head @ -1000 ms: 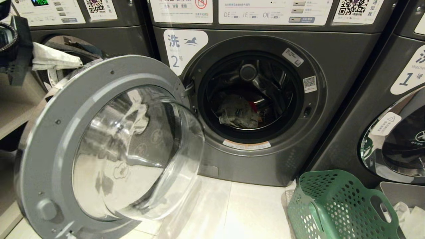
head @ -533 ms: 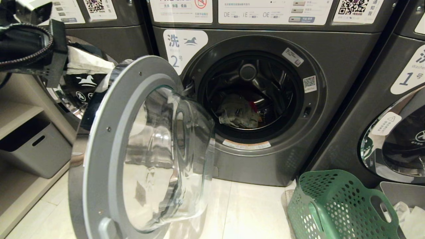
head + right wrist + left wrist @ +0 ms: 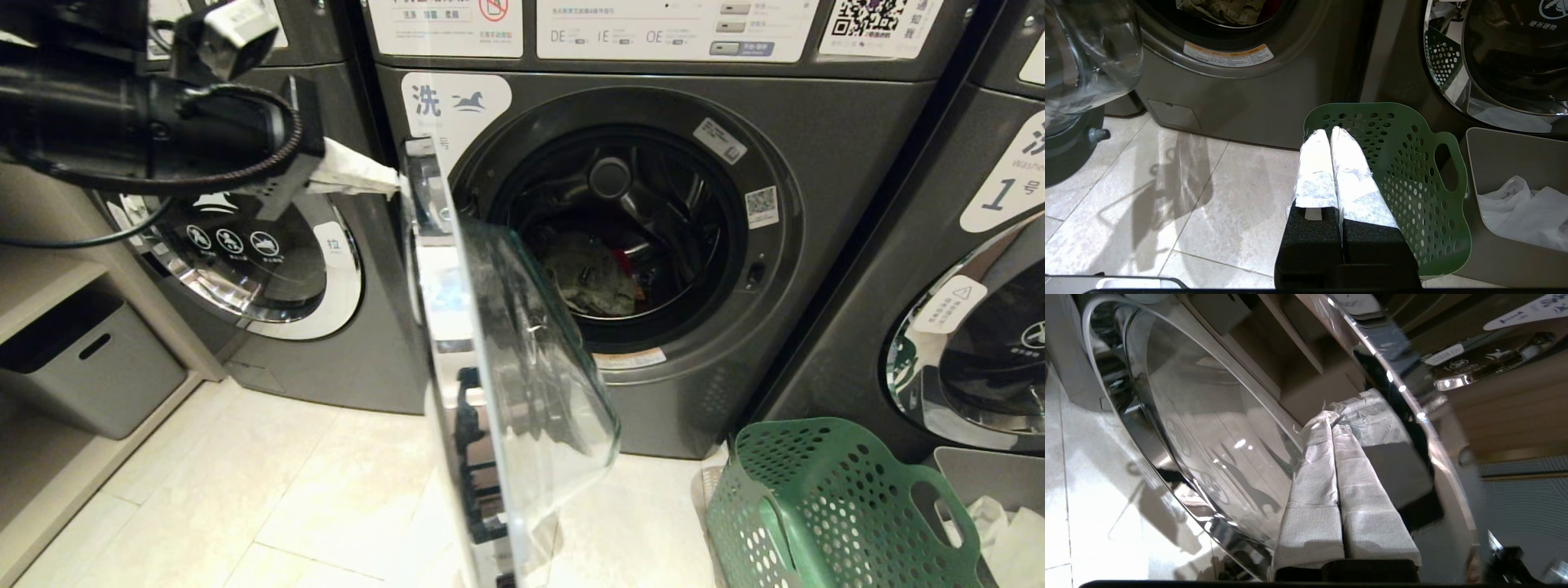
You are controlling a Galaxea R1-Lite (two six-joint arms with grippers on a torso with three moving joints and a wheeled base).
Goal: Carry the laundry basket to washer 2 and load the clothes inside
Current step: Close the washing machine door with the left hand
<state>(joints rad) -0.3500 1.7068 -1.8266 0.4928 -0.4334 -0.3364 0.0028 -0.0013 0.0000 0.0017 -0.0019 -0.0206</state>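
Grey front-loading washers filled the background in a row on a pale tiled floor (image 3: pixel 326 490). Washer 2 (image 3: pixel 816 245), at the centre of the head view, carried a white label (image 3: pixel 453 122) with "洗", a horse outline and "2号"; the machine at the right edge read "1号" (image 3: pixel 1008 184), and the one at left showed "拉" on its door ring. Control panels along the top bore QR codes and small print too fine to read. Washer 2's door (image 3: pixel 506 351) stood edge-on before the drum opening, partly covering it. Clothes (image 3: pixel 592 278) lay in the drum, grey-green with a red piece. The green laundry basket (image 3: pixel 816 498) sat at lower right on the floor, beside a grey bin (image 3: pixel 988 478) holding a white bag. The left end effector (image 3: pixel 392 181), clenched and grasping nothing, reached from upper left with its white-wrapped fingers touching the door's top edge. The right end effector (image 3: pixel 1331 134), also clenched and empty, was held back in front of the basket, well apart from the door.
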